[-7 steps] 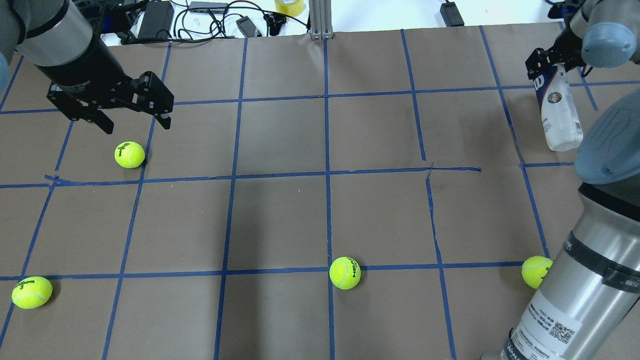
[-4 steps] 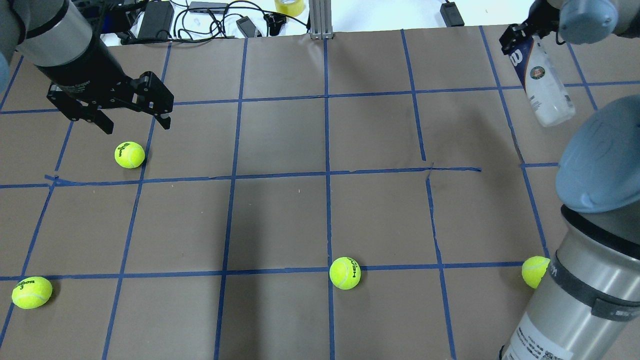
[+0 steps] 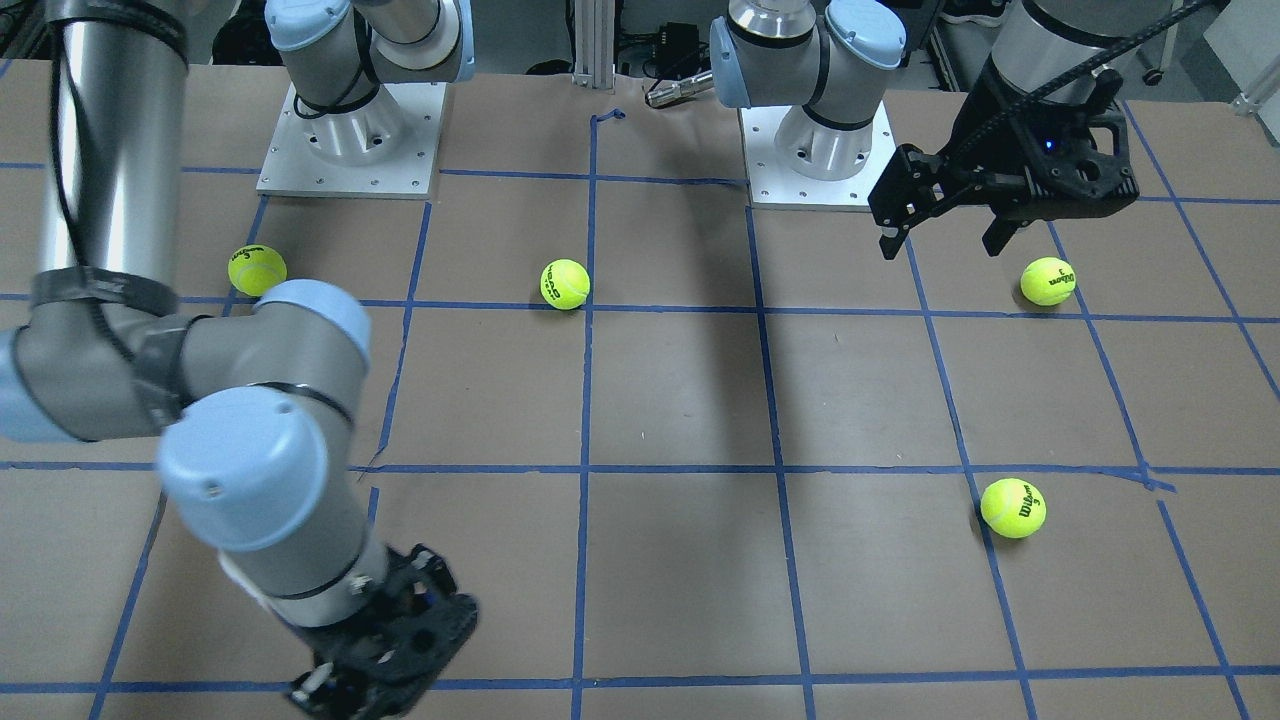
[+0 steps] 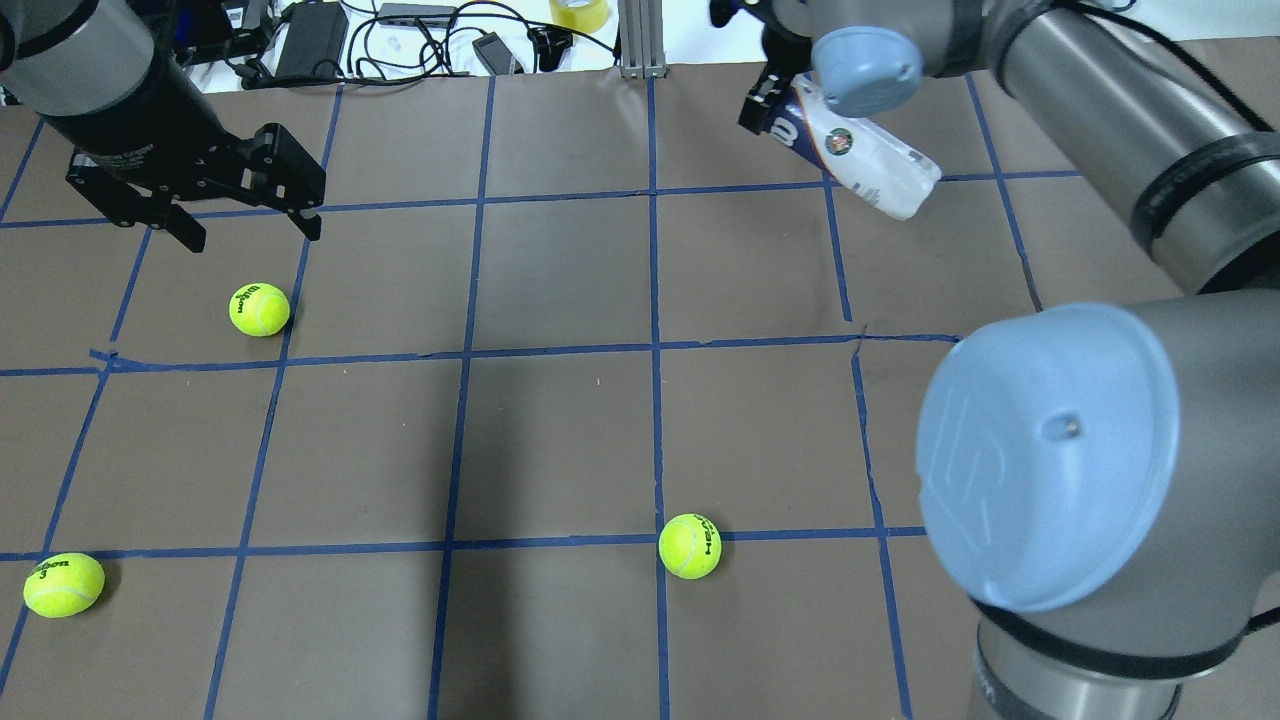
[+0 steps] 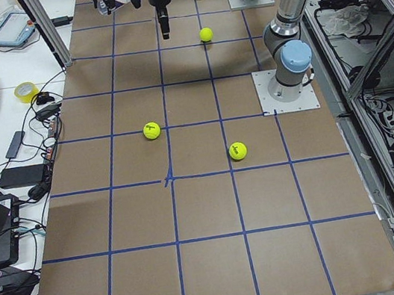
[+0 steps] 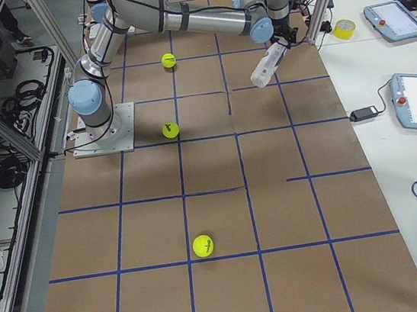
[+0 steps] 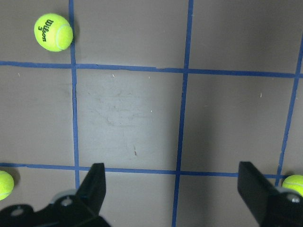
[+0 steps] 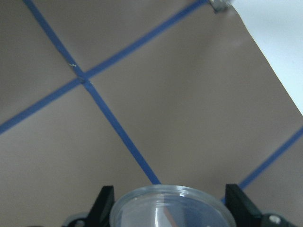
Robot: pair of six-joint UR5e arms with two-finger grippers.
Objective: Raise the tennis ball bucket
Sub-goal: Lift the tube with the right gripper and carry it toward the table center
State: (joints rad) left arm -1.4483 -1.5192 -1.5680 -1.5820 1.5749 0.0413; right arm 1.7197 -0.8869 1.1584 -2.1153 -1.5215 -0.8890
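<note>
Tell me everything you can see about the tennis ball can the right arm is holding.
The tennis ball can is a clear plastic tube with a white label, a navy band at one end and a round green-orange logo. No balls show inside. The right pincer is shut on its navy end, jaws either side of the rim. It hangs tilted, free end lower, over the far side of the table, seemingly clear of it; nothing else touches it.
</note>
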